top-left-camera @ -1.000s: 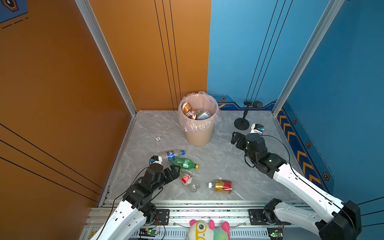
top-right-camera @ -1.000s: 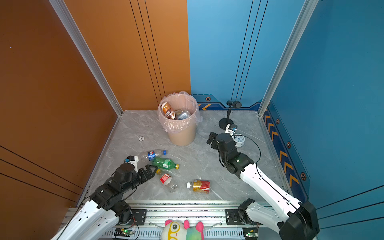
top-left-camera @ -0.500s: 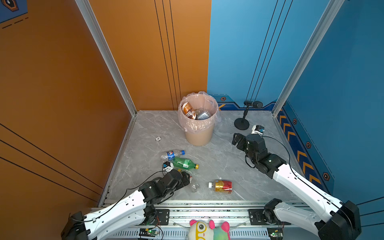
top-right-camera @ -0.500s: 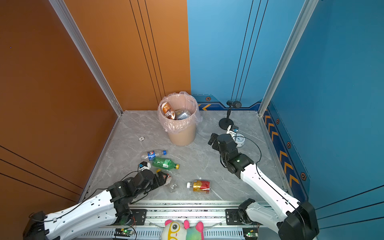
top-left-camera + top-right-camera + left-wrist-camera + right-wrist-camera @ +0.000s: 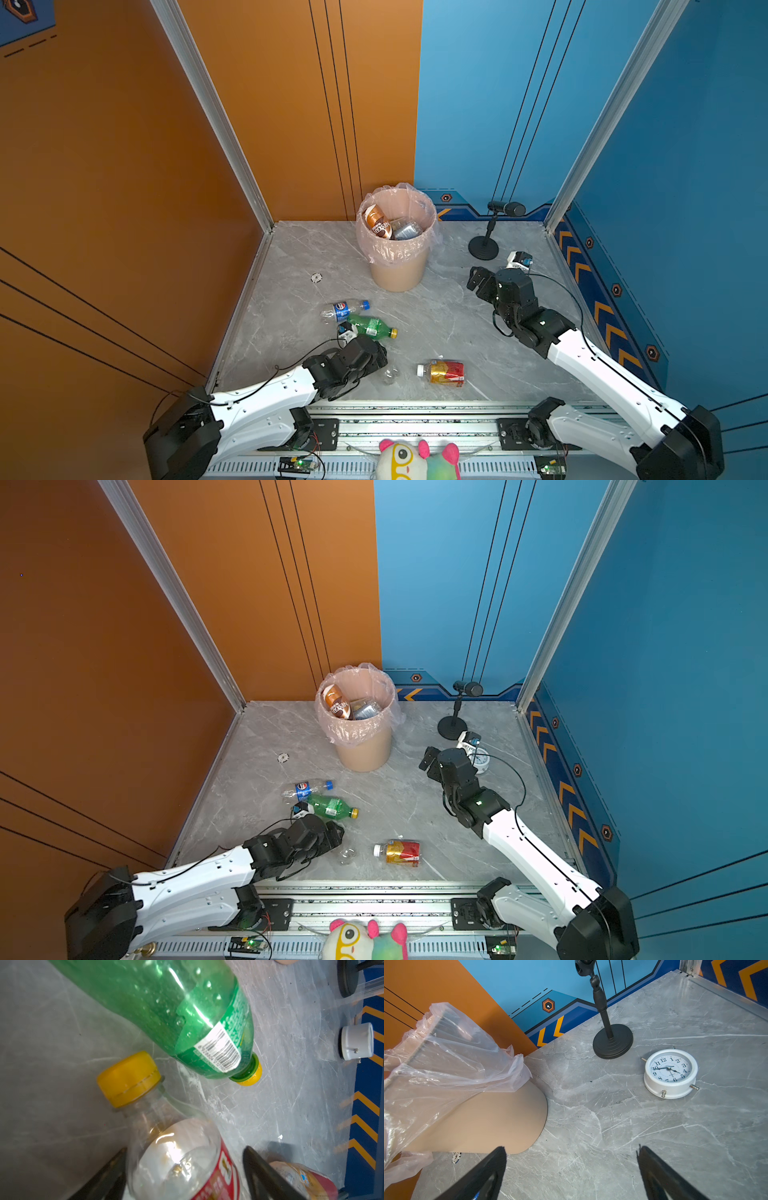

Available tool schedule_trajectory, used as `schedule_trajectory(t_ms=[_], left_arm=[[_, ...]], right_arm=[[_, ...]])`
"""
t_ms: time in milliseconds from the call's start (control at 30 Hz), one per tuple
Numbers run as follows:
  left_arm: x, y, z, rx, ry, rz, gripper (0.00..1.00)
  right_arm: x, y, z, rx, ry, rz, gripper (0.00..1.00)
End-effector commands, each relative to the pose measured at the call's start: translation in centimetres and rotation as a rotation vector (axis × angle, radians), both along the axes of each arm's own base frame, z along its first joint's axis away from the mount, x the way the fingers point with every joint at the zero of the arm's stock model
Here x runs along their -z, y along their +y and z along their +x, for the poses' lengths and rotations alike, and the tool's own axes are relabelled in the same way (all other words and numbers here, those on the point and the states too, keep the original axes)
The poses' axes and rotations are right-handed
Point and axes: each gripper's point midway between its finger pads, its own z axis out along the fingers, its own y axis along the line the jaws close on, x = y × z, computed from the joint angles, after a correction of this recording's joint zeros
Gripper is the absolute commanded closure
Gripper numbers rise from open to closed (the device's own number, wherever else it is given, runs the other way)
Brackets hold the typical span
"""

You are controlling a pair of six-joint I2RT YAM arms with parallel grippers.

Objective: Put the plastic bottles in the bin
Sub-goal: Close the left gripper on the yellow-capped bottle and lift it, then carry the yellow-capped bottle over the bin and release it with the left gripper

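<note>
In both top views the bin [image 5: 398, 272] stands at the back of the grey table [image 5: 436, 320] with a brown bottle [image 5: 377, 222] inside. A blue-labelled bottle [image 5: 343, 309] and a green bottle [image 5: 371, 326] lie close together in front of it, and a red-gold bottle [image 5: 444, 372] lies nearer the rail. The left gripper [image 5: 380, 362] sits low just beside the green one, and the right gripper [image 5: 475, 279] hangs right of the bin. The left wrist view has the black fingers [image 5: 108, 1176] either side of a clear red-labelled bottle [image 5: 176, 1159] with a yellow cap, close to its walls; whether they pinch it I cannot tell. The right wrist view shows that gripper's jaws spread wide over bare table with nothing between them, and the white clock [image 5: 670, 1072] ahead
</note>
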Motion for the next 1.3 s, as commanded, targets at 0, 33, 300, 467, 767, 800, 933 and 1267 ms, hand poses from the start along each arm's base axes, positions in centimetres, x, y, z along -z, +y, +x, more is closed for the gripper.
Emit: schedule_trajectory(t_ms=[0,33,300,467,767,800,933,1267], left_arm=[[-0.8,-1.0,0.7,0.001,-0.014,-0.046,0.27],[-0.8,-1.0,0.7,0.002,-0.014,-0.049,0.30],[-1.9,-0.6,1.1,-0.014,-0.046,-0.066,0.43],[-4.1,-0.3,1.4,-0.009,-0.113,-0.104,0.43],[-12.3,2.2,3.0,0.010,-0.347,-0.100,0.42],[-13.4,2.4,3.5,0.014,-0.375,-0.105,0.42],[-18.7,2.8,5.9,0.042,-0.488,-0.096,0.42],[-31.2,1.2,12.0,0.117,-0.796,0.000,0.42]], right_arm=[[0.3,-0.3,-0.2,0.003,0.003,0.018,0.00],[0.3,-0.3,-0.2,0.003,0.003,0.021,0.00],[0.5,-0.3,0.1,0.002,0.007,0.029,0.00],[0.7,0.1,0.4,-0.009,0.012,0.043,0.00],[0.7,0.2,0.5,-0.012,0.012,0.054,0.00],[0.7,0.2,0.5,-0.012,0.011,0.054,0.00],[0.6,0.2,0.5,-0.013,0.012,0.059,0.00],[1.0,-1.0,-0.9,0.012,0.008,0.062,0.00]])
